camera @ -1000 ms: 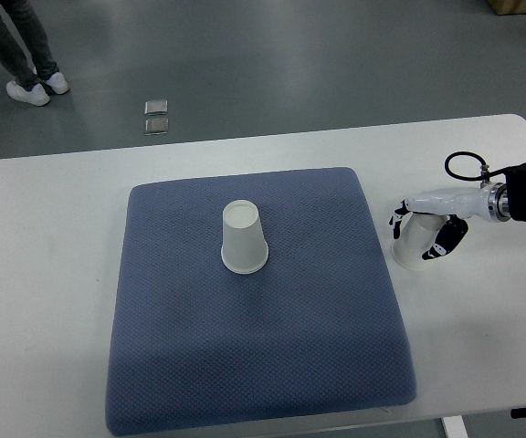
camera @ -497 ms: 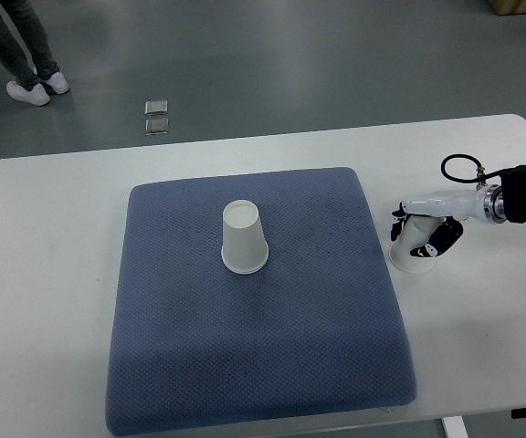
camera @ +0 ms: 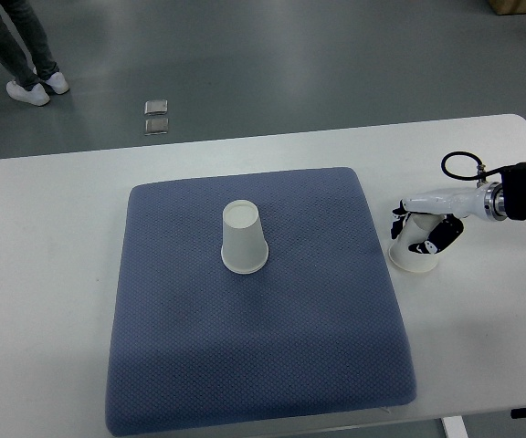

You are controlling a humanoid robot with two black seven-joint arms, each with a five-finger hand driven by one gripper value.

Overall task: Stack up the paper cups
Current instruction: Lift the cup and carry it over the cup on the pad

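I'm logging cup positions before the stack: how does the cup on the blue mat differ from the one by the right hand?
The mat cup stands free at the middle of the blue mat; the gripped cup sits on the bare white table, right of the mat. Nothing touches the mat cup; the right hand is closed around the gripped cup. Both are white paper cups, upside down.

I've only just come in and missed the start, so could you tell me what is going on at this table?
The robot is working on stacking paper cups. Its right hand, reaching in from the right edge, is closed around an upside-down paper cup that stands on the bare white table, just right of the blue mat. A second upside-down cup stands alone on the mat, apart from the first, so nothing is stacked yet. The left arm is not visible. A person's legs show at the top left, away from the table.
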